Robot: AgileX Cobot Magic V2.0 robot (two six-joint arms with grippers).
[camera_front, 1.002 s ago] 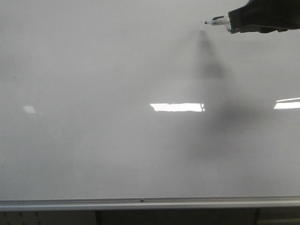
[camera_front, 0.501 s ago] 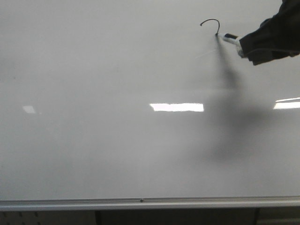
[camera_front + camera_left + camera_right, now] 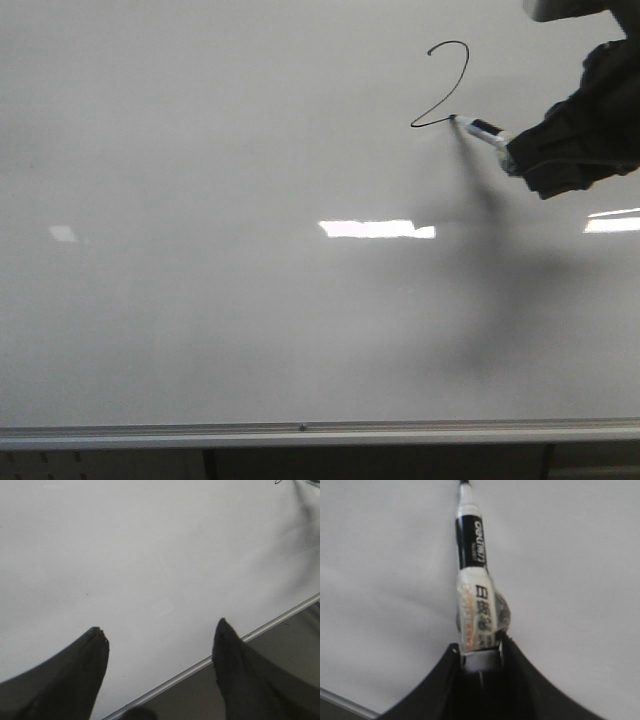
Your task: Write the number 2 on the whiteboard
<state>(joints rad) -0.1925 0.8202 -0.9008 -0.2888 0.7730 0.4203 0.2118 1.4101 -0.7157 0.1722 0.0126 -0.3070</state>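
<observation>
Marker [image 3: 485, 129] tip touching whiteboard [image 3: 200, 300] | axis slanting toward number 2 [image 3: 443, 85]

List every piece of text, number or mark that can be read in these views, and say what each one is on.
"2", hand-drawn in thin black ink, base stroke still short: the number 2 on the whiteboard.
"deli", white letters on the black barrel of the marker held in the right pincer.
Characters in black and orange on the taped wrap lower down the marker: too blurred to read.
Nothing readable near the left pincer.
</observation>
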